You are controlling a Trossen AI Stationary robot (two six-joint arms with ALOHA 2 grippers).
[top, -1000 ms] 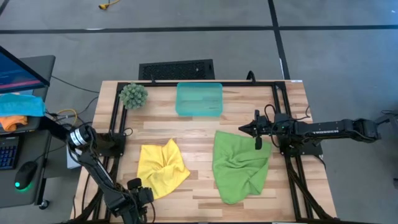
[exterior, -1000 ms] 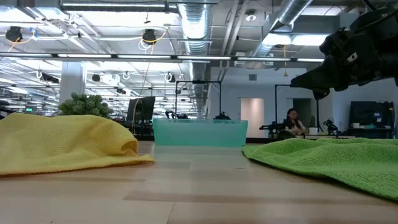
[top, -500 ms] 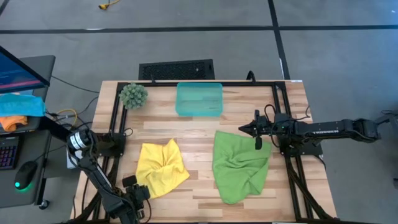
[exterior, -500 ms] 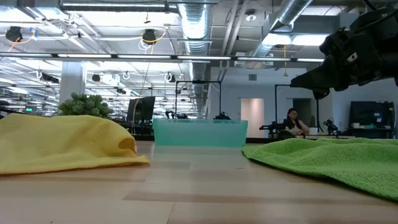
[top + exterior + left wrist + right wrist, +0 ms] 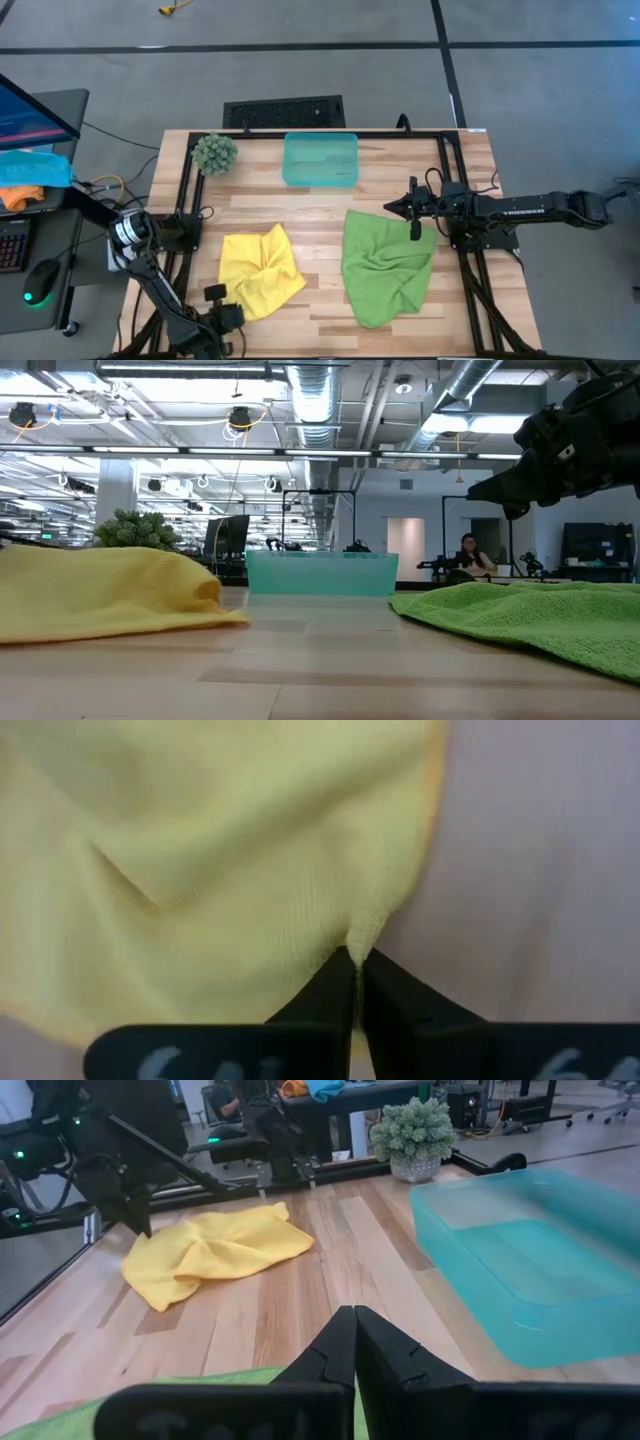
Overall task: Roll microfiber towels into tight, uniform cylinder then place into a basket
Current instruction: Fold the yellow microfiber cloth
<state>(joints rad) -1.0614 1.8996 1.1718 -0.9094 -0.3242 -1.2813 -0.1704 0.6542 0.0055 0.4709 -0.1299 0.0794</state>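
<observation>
High view first: the small rectangular translucent teal plastic basket (image 5: 320, 159) sits at the far edge of the pale wooden table (image 5: 320, 305), and everything else gets placed from it. Toward the near edge and to the left of the basket lies the crumpled bright yellow microfiber towel (image 5: 258, 270); toward the near edge and to the right lies the larger lime green microfiber towel (image 5: 386, 265), also rumpled, neither one rolled. Just left of the basket stands a fuzzy green ball-shaped plant (image 5: 214, 152).

Left gripper (image 5: 215, 293) is down at the yellow towel's near-left corner, well away from the basket, and the left wrist view settles it: the two dark fingers are pinched together with the towel's hem (image 5: 366, 932) caught at their tips. Pale characters run along the gripper body at that picture's lower edge, but they are cut off and unreadable.

Right gripper (image 5: 391, 208) hangs above the far edge of the green towel, between towel and basket, fingers pressed together on nothing.

Low view: the basket is centred in the distance, the yellow towel humped on one side, the green towel spread on the other, the right arm's dark bulk partly cut off at the corner. A person sits far back in the room, too small to make out. No brand marks are readable anywhere.
</observation>
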